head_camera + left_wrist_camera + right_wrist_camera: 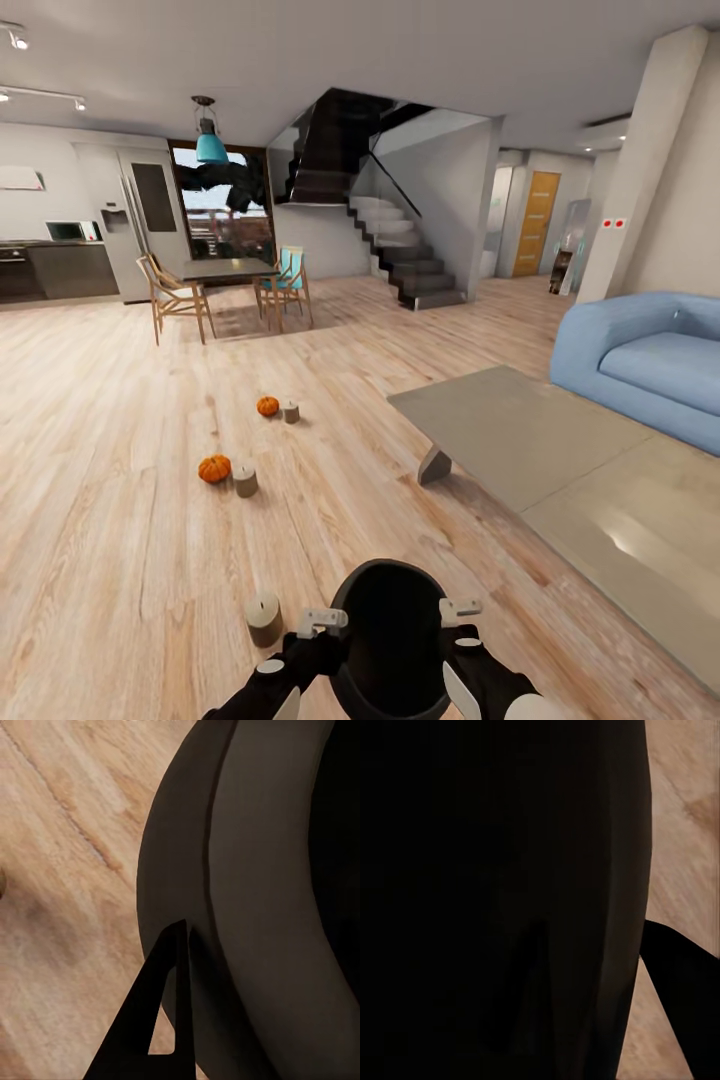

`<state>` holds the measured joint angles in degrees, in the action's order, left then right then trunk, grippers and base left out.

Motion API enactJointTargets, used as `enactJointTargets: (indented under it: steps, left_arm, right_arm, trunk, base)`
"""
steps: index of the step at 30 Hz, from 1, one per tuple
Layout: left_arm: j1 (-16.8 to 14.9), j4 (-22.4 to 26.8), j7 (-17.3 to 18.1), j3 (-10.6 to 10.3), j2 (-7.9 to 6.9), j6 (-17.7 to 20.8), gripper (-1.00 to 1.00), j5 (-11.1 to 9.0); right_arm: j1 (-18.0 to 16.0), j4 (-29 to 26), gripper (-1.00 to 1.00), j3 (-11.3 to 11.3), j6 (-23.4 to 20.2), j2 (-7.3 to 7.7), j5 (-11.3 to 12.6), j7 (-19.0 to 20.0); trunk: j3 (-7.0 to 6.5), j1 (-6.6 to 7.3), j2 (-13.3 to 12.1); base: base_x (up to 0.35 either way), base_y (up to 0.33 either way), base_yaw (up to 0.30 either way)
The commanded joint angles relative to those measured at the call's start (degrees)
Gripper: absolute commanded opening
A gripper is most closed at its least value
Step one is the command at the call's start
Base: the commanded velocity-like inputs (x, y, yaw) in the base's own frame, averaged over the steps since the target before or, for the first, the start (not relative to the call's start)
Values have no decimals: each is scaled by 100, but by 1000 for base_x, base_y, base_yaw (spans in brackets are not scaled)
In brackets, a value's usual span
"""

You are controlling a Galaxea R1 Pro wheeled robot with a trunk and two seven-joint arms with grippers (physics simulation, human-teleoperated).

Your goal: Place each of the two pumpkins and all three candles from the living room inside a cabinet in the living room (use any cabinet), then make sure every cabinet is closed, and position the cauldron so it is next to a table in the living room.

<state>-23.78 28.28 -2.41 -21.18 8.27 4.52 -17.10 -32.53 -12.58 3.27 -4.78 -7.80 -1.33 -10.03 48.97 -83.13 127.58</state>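
Two tools meet our eyes low in the head view, the left tool (335, 640) and the right tool (445, 630), each pressed to a side of the round-bellied black cauldron (392, 640) held between them over the pale wooden plank floor (120, 480). In the left wrist view one dark finger (161, 1020) lies against the cauldron's flared rim (247, 907); we cannot tell whether either tool is clenched on it or merely touching. Just left of the cauldron stands a stubby beige-grey candle (264, 618). Further out on the floor we see a ribbed orange pumpkin (214, 469) beside a second candle (245, 480), and beyond them another pumpkin (267, 406) beside a third candle (290, 411). To the right stands the low glossy grey-beige desk (560, 450), near the cauldron, with a blue sofa (650, 365) behind it.
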Motion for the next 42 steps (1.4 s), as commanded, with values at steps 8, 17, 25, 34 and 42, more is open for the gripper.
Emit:
enactJointTargets:
  steps: [8,17,25,34,42]
  left_arm:
    - [-4,99,276,-45,-1,23,-100,-90]
    - [-4,99,277,-44,-1,23,-100,-91]
    - [-4,99,277,-44,-1,21,-100,-89]
    - [-4,99,279,-44,-5,16,-100,-90]
    - [-4,99,277,-44,-1,17,-100,-89]
  right_arm:
    - [-3,-16,-100,51,-41,-2,58,-25]
    - [-8,-16,-100,51,-40,-2,76,-25]
    - [-8,-16,-100,30,-40,-2,89,-41]
    - [-7,-8,-100,1,-40,7,97,-51]
    - [-8,-7,-100,-1,-40,5,98,-51]
  trunk:
    - [-139,178,-319]
    - [-301,375,-680]
    - [-444,551,-1001]
    - [-606,749,-1362]
    - [-750,925,-1683]
  base:
    - [0,0,0]
    - [0,0,0]
    - [0,0,0]
    - [0,0,0]
    - [0,0,0]
